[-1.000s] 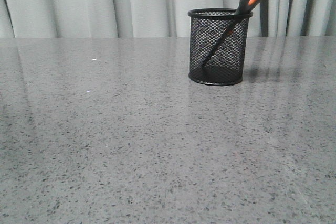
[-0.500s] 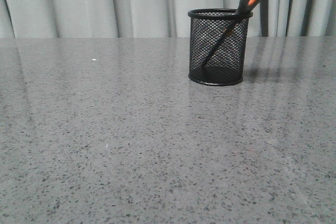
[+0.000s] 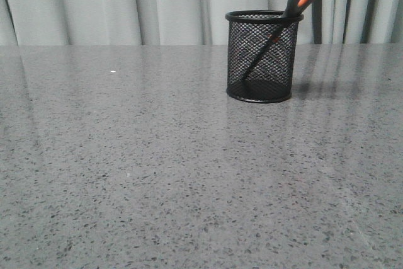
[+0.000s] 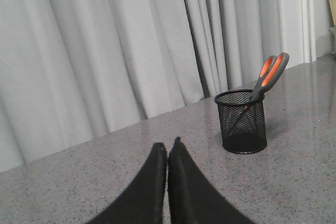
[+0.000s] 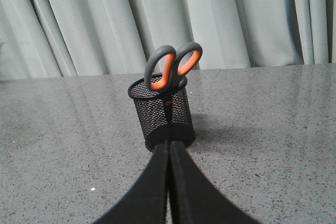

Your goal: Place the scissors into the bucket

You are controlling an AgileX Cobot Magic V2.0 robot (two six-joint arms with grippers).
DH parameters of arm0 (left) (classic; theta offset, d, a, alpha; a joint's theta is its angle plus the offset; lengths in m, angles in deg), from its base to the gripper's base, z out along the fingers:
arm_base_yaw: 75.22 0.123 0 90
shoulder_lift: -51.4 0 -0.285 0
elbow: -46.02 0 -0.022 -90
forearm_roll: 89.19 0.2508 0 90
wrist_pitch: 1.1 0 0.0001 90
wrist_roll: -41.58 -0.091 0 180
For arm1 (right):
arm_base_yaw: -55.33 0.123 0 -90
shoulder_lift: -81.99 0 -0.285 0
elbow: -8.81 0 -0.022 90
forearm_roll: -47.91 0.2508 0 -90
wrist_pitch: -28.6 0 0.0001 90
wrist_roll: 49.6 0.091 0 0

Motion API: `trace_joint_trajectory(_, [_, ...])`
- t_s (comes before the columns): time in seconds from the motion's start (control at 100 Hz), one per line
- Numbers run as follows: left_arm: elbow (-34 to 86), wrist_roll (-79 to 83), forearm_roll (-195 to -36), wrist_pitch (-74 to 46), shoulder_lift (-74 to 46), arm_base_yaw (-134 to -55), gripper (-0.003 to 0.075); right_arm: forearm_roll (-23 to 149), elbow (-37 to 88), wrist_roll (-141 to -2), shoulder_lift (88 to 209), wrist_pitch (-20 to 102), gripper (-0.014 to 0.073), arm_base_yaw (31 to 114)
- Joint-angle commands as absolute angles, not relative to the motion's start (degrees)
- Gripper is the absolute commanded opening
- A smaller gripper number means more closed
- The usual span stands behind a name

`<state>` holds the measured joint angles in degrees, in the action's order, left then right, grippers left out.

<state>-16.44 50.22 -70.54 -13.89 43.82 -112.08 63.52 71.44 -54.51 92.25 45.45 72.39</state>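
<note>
Leaning blades-down inside the bucket (image 5: 163, 117), the scissors (image 5: 171, 66) stand straight ahead of the empty, clenched right tool (image 5: 168, 150), the left tool (image 4: 167, 150) likewise clenched, farther off.

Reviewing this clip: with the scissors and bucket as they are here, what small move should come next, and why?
Probably none beyond holding both arms back. The scissors already stand blades down in the bucket, handles leaning on its rim. The left gripper and right gripper are both shut, empty and apart from the bucket, so the task looks finished.
</note>
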Motion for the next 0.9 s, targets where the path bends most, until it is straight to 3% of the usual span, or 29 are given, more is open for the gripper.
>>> trace_joint_trajectory(0.0, [-15.1, 50.9, -70.9, -9.3, 45.2, -112.0, -0.0021, 63.9, 70.2, -54.8, 92.8, 40.6, -0.0054, 72.4])
trace_joint_trajectory(0.67, [-15.2, 50.9, -71.8, -9.7, 45.2, -111.4, -0.0021, 63.9, 70.2, -54.8, 92.8, 40.6, -0.0054, 72.4])
trace_joint_trajectory(0.77, [-16.1, 50.1, -76.7, -10.3, 45.2, -107.5, -0.0021, 63.9, 70.2, -54.8, 92.8, 40.6, -0.0054, 72.4])
trace_joint_trajectory(0.89, [-19.6, 43.2, -85.4, -9.3, 45.2, -97.5, -0.0021, 63.9, 70.2, -54.8, 92.8, 40.6, -0.0054, 72.4])
